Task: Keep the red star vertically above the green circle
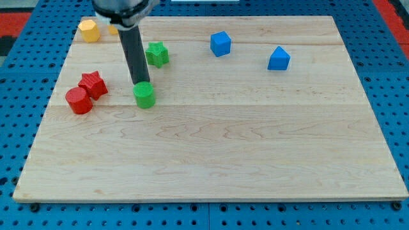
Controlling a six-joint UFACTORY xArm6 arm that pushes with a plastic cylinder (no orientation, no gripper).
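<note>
The red star [93,84] lies at the view's left on the wooden board [255,147]. The green circle [145,95] lies to its right, a little lower in the view. My tip [140,83] stands right at the top edge of the green circle, touching or nearly touching it. The rod rises from there toward the view's top. The red star is about 80 px left of my tip.
A red circle [78,101] touches the red star's lower left. A green star [156,53] lies right of the rod. A yellow block [89,30] is at top left; another is partly hidden behind the arm. Two blue blocks [220,43] [278,59] lie at top right.
</note>
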